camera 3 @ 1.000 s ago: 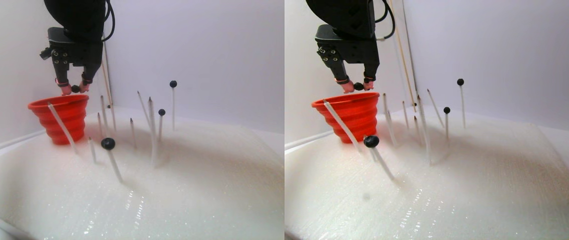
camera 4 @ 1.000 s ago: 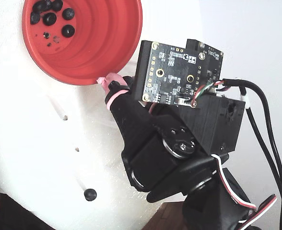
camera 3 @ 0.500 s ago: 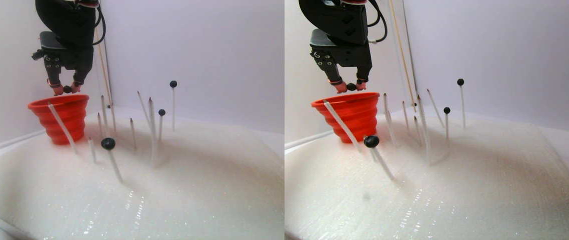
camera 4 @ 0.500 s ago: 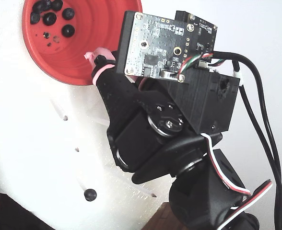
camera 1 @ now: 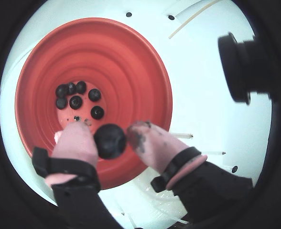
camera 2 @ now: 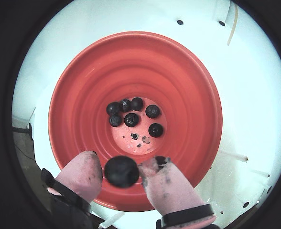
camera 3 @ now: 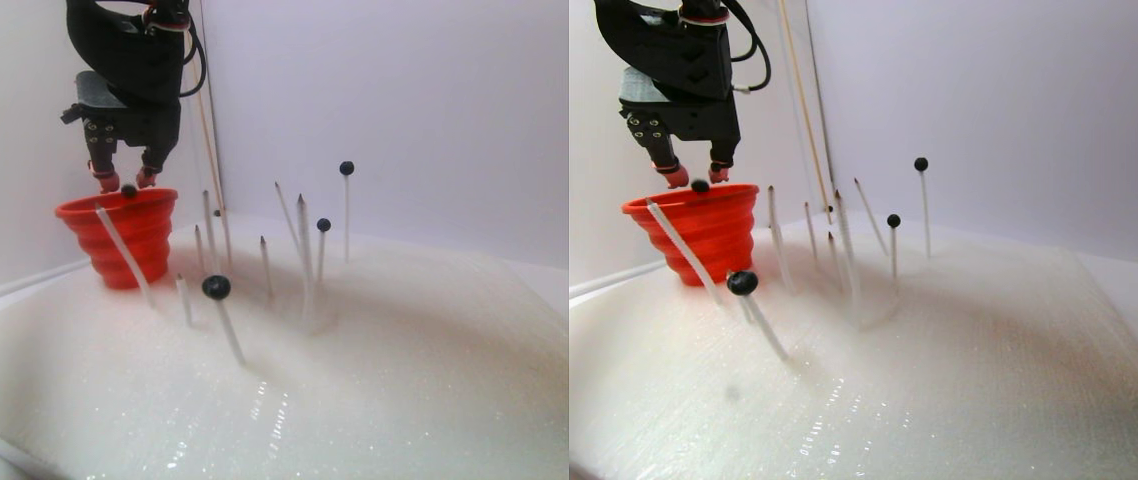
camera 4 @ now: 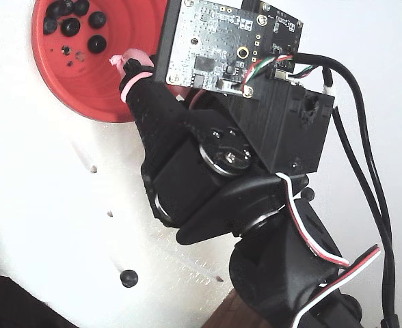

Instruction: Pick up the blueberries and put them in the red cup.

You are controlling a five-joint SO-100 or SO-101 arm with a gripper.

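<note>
The red cup (camera 1: 131, 71) stands on white foam with several blueberries (camera 1: 76, 101) on its bottom; it also shows in the other wrist view (camera 2: 83, 95), the stereo view (camera 3: 124, 235) and the fixed view (camera 4: 85, 75). My gripper (camera 1: 109, 129) hangs over the cup's near rim, its pink fingertips (camera 1: 76, 138) spread. One blueberry (camera 1: 110, 140) lies between them, blurred, with a gap to the right finger. In the stereo view this berry (camera 3: 129, 190) sits just below the fingertips at rim height. The gripper (camera 2: 124, 160) and berry (camera 2: 122, 171) look the same in the other wrist view.
Several thin sticks stand in the foam right of the cup; three carry blueberries (camera 3: 216, 287), (camera 3: 323, 225), (camera 3: 346, 167). One stick leans against the cup (camera 3: 124, 260). A black camera lens (camera 1: 238, 67) is at the right of a wrist view. A berry (camera 4: 128, 277) shows in the fixed view.
</note>
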